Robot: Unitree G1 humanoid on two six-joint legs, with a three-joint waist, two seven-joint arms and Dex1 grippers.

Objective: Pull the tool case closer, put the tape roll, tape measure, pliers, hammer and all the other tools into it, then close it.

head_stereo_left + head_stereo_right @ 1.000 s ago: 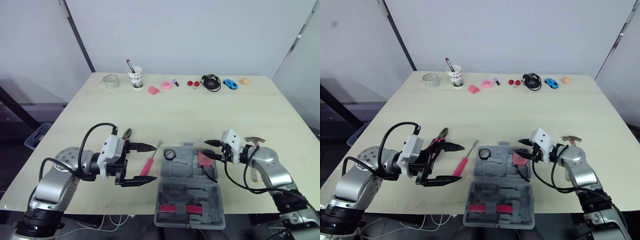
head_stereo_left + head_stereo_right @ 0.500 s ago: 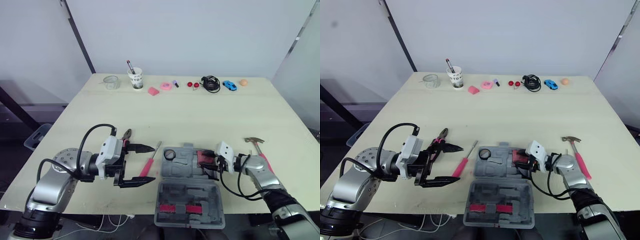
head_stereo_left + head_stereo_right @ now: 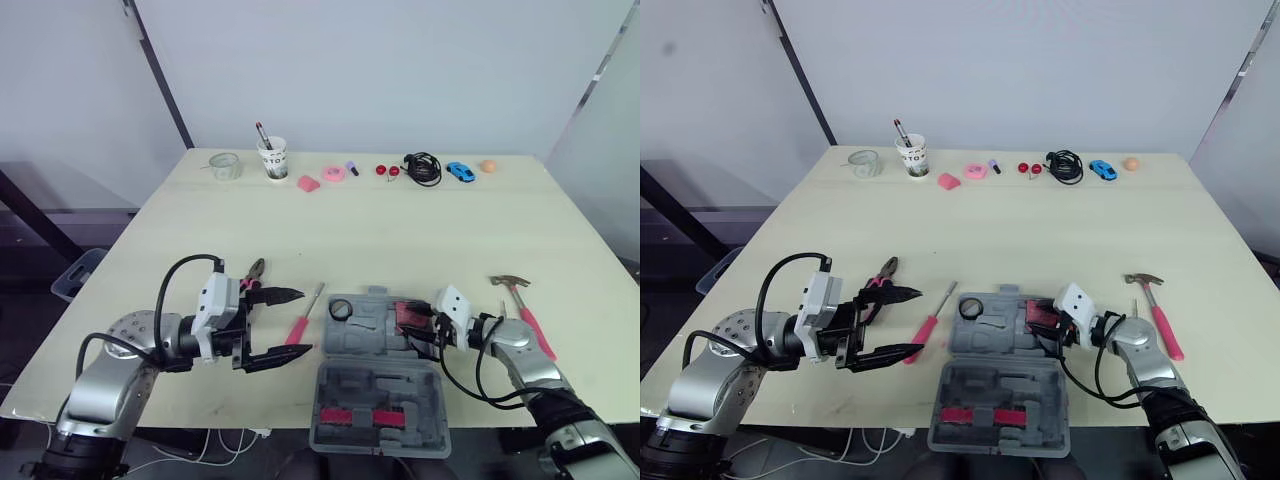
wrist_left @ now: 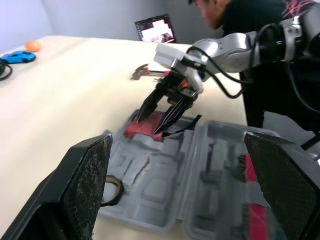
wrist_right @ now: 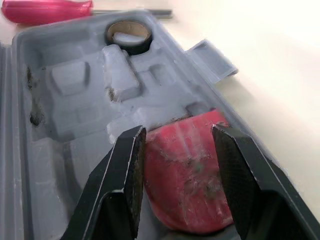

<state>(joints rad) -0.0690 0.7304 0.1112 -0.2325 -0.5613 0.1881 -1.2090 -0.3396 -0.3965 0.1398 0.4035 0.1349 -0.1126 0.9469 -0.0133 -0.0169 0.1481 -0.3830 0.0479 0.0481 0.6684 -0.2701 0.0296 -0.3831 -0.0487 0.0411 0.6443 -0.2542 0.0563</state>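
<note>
Lowering its load into the tool case [image 3: 352,382], the robot's right pincer [image 4: 150,125] has dropped in the last second from above the open case to the rim of the tray. It grips the red tape measure [image 5: 190,185] on both flanks, and the tape measure sits in the recess at the tray's right end. The black tape roll [image 3: 339,311] already lies in the tray's opposite corner.

The case stands open at the near edge of the tabletop [image 3: 400,230], between the two arms. With the right arm down, the hammer [image 3: 520,300] now shows in full on the tabletop just beyond the right arm, apart from the case.

The left pincer [image 3: 277,325] has hardly shifted. It hangs well above the tabletop with its fingers spread wide and empty, the pink screwdriver [image 3: 298,328] just past its tips and the pliers [image 3: 255,270] close beside it.

The tape measure looks as good as stowed, needing only release. By that count, pliers, screwdriver and hammer remain outside, and the lid is not yet closed.
</note>
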